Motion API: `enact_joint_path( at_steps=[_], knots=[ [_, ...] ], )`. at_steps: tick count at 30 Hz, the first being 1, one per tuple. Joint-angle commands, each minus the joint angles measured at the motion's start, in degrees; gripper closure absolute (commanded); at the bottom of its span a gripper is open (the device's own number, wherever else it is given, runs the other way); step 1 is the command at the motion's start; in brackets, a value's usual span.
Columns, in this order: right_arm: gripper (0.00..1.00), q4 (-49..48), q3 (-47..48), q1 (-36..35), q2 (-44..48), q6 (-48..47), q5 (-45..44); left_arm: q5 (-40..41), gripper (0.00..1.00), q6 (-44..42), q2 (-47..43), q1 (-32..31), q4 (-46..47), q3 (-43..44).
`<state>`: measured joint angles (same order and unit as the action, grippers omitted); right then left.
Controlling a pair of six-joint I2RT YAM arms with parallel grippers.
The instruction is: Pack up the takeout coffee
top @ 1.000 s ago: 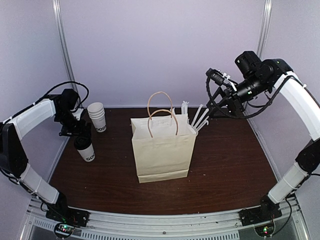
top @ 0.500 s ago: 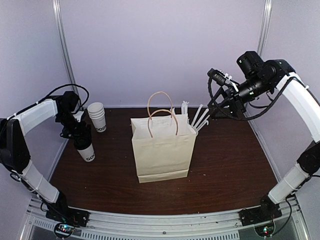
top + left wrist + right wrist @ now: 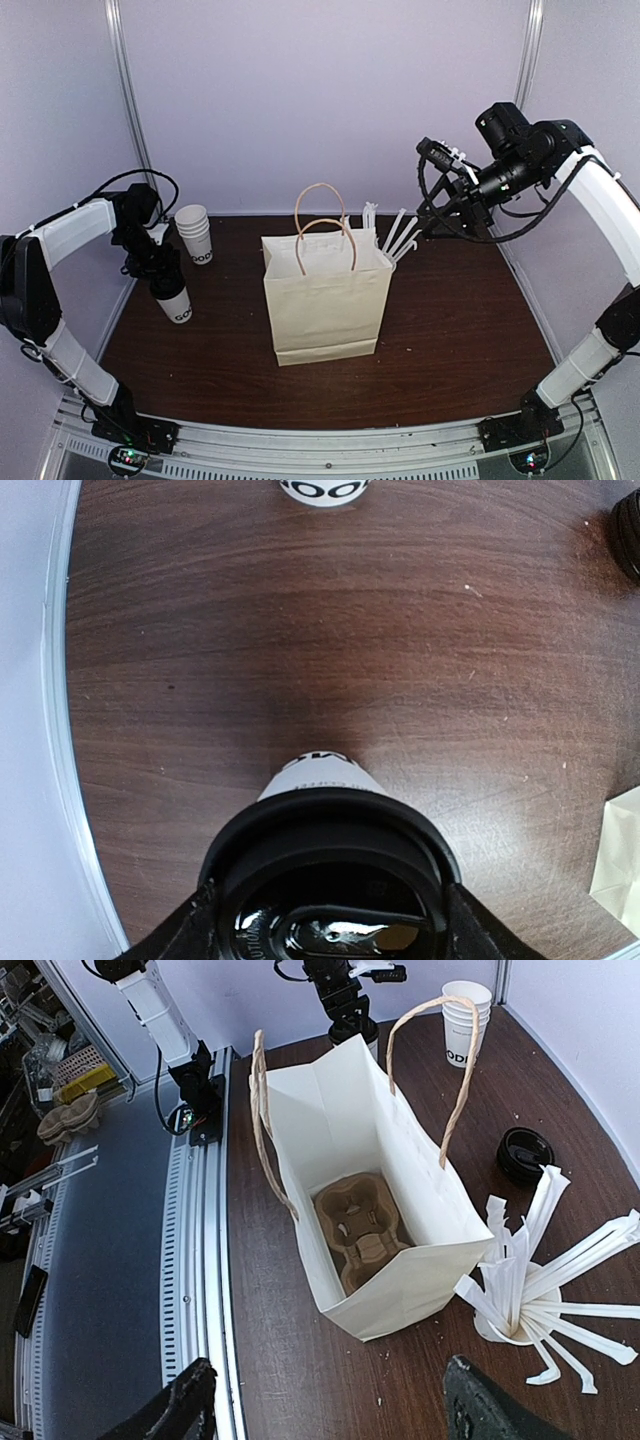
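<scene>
Left gripper [image 3: 328, 925] sits right on top of the takeout coffee [image 3: 177, 300], a small white paper cup with a black dome lid. Its dark fingers [image 3: 188, 936] stand one each side of the lid rim, right against it. Can't tell if they are actually pressing.

The coffee is upright directly under the gripper, long axis vertical, lid pointing up at the wrist and base on the brown wooden table [image 3: 450, 330]. Black lettering is low on its wall.

A stack of lidless white paper cups [image 3: 195, 232] is just beyond that gripper. A cream paper bag with twine handles [image 3: 325, 300] stands well off to its right.

Right gripper [image 3: 335, 1410] is high up, fingers wide apart and holding nothing. Below and ahead of it is the open bag, with a brown moulded-pulp cup carrier [image 3: 360, 1230] at the bottom. A lidless white cup of long white straws [image 3: 515, 1325] is below to its right, with a loose black plastic lid [image 3: 524, 1153] further out.
</scene>
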<state>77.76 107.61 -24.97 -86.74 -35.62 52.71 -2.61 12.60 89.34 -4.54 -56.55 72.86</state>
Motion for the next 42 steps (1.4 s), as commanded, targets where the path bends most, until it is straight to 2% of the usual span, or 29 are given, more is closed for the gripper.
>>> enact_joint_path(
  at_steps=[1, 5, 9, 12, 20, 28, 32, 36, 39, 42],
  knots=[
    [0.22, -0.8, -0.5, 0.3, 1.7, 0.0, -0.4, -2.6, 0.30, 0.4, -1.6, 0.4, 0.3, -0.2],
    [0.22, -0.9, -0.6, 0.3, 1.7, 0.0, -0.7, -5.9, 0.35, 0.6, -3.7, 0.3, -1.6, 1.1],
    [0.22, -0.9, -0.6, 0.3, 1.7, 0.1, -0.8, -8.3, 0.35, 1.2, -8.6, -1.3, -3.2, 2.3],
    [0.22, -1.0, -0.3, 0.4, 1.6, 0.2, -1.1, -8.3, 0.35, 1.4, -12.2, -6.0, -6.1, 4.0],
    [0.23, -1.7, 0.5, 1.8, 1.1, 0.9, -1.9, -5.6, 0.35, 3.7, -20.5, -23.4, -17.1, 6.9],
    [0.22, -2.7, 1.1, 5.6, 1.1, 2.6, -1.7, -10.7, 0.37, 8.6, -27.3, -38.8, -19.8, 6.4],
    [0.22, -3.5, -0.3, 7.4, 1.6, 3.1, -2.1, -7.1, 0.37, 11.1, -24.6, -53.7, -17.9, 8.7],
    [0.22, -4.5, -1.6, 9.3, 2.2, 3.5, -2.2, -0.4, 0.36, 8.4, -15.8, -68.3, -16.6, 14.8],
    [0.22, -5.3, -2.7, 10.9, 2.7, 3.7, -1.9, 1.7, 0.36, 3.5, -7.5, -73.7, -13.8, 18.7],
    [0.22, -6.0, -3.9, 12.8, 3.2, 4.0, -1.5, 0.3, 0.36, -1.9, 0.4, -74.2, -9.9, 22.7]
  ],
)
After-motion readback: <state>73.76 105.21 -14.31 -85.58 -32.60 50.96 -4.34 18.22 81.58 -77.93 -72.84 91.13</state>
